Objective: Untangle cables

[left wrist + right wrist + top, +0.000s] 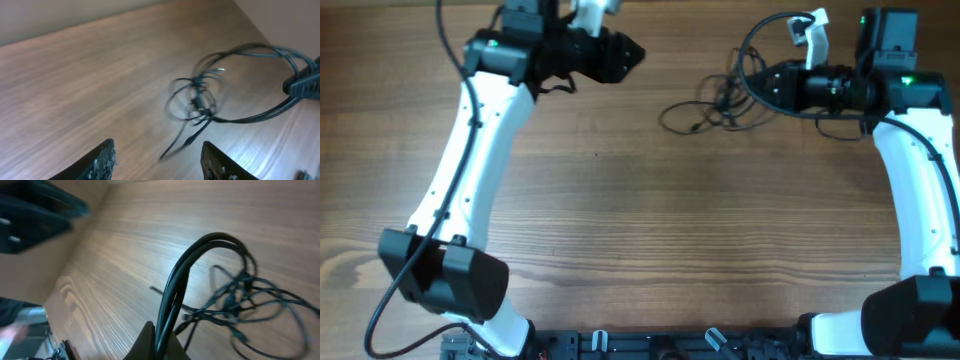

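Several thin black cables (723, 100) hang in a loose tangle above the wooden tabletop (650, 220), toward its far right side. The right claw (758, 85) is closed on a doubled loop of them that arches up from the tangle. The left claw (157, 157) hangs left of the tangle, apart from it, jaws spread and holding nothing.

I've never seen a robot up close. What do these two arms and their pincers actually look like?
The left arm and right arm match: long white links joined by bulky black joint housings. A black wire runs along each arm, and a small green light glows near each wrist. The left gripper and right gripper each end in two dark fingers.
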`<state>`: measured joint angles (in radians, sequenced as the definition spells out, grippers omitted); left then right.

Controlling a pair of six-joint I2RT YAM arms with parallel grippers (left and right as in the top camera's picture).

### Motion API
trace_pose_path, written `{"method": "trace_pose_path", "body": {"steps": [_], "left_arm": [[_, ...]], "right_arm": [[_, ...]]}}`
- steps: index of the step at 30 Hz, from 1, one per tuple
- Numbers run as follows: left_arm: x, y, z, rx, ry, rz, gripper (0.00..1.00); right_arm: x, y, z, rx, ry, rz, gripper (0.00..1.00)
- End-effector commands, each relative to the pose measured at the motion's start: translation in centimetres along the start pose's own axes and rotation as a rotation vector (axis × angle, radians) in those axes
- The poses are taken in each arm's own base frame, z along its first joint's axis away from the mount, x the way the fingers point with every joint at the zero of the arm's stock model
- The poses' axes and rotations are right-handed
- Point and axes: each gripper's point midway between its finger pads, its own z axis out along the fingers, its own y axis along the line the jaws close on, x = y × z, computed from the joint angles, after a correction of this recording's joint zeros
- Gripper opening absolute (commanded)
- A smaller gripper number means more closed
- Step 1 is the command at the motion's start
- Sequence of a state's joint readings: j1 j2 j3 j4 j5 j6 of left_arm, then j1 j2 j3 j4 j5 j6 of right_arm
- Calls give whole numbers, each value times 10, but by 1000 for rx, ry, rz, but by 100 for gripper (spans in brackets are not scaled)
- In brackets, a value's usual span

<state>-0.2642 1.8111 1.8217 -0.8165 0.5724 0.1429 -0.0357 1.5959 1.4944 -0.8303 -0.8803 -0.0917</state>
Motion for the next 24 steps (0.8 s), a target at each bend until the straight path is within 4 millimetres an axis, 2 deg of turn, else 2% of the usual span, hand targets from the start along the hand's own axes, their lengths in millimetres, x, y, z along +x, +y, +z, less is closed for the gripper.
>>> {"method": "trace_pose_path", "body": {"steps": [1,5,10,24], "left_arm": [[2,-21,15,63,23,59,56],[10,-32,23,86,53,104,54],[14,-40,24,128,65,102,50],[34,-47,44,172,120,118,48]], "right_arm": [[-10,35,-9,-109,-43,-70,4],[-14,36,-10,-113,-57,-78,4],[-18,42,-11,-151,-73,-85,4],[-38,61,-17,-251,-140,-105,4]]}}
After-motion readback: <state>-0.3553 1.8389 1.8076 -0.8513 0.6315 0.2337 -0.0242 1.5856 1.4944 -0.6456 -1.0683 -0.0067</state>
